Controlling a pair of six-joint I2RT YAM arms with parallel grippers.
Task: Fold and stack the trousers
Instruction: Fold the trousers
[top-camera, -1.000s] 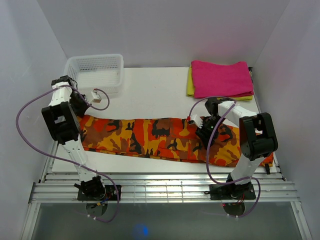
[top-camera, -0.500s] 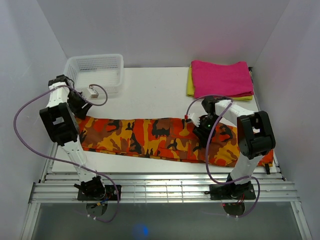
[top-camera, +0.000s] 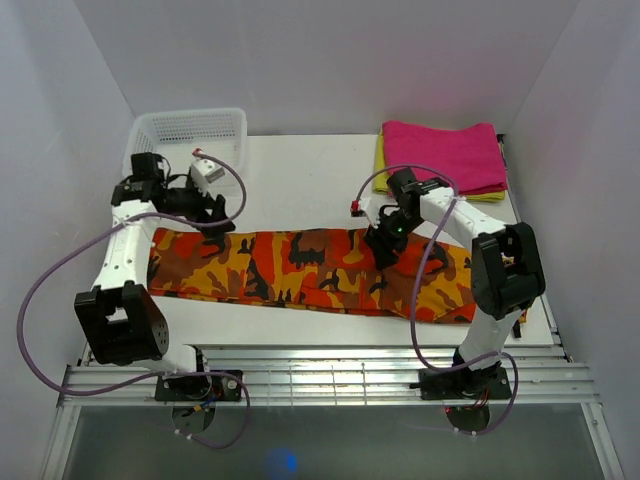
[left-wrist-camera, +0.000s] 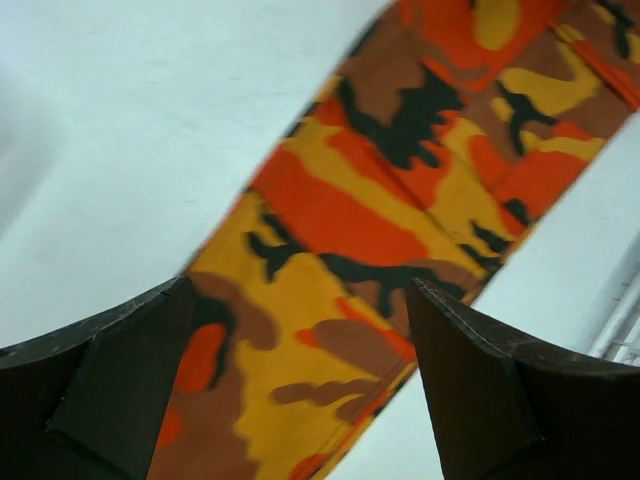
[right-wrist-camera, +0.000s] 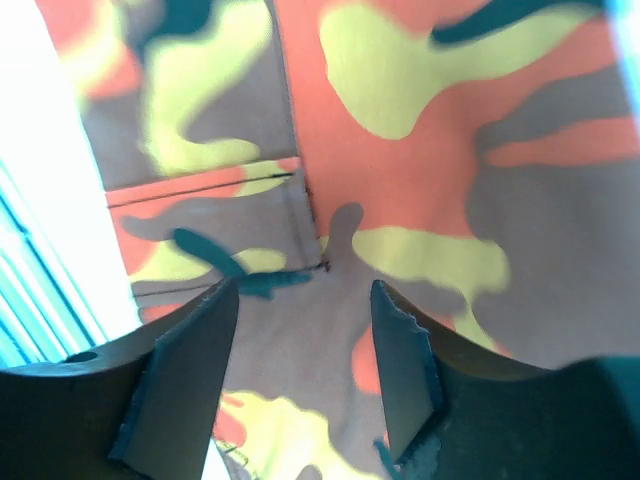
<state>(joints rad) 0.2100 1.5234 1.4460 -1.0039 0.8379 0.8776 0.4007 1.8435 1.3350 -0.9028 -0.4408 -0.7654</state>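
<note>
The camouflage trousers (top-camera: 300, 265) lie flat in a long band across the white table, legs to the left, waist to the right. My left gripper (top-camera: 212, 212) hovers over the band's upper left edge. Its jaws stand wide open in the left wrist view (left-wrist-camera: 300, 290), with the trousers (left-wrist-camera: 340, 210) below them and nothing between them. My right gripper (top-camera: 383, 250) is over the band's right half. In the right wrist view it (right-wrist-camera: 305, 290) is open just above the trousers (right-wrist-camera: 400, 150), near a pocket seam, with no cloth pinched.
A white mesh basket (top-camera: 190, 135) stands at the back left. A folded magenta-pink cloth (top-camera: 445, 155) lies on a folded yellow cloth (top-camera: 380, 172) at the back right. White walls close in on both sides. A slatted metal rail (top-camera: 320, 375) runs along the near edge.
My left gripper opened, let go of the leg end and swung right. The trousers shifted left and back and lie flatter. My right gripper moved back and left and widened slightly.
</note>
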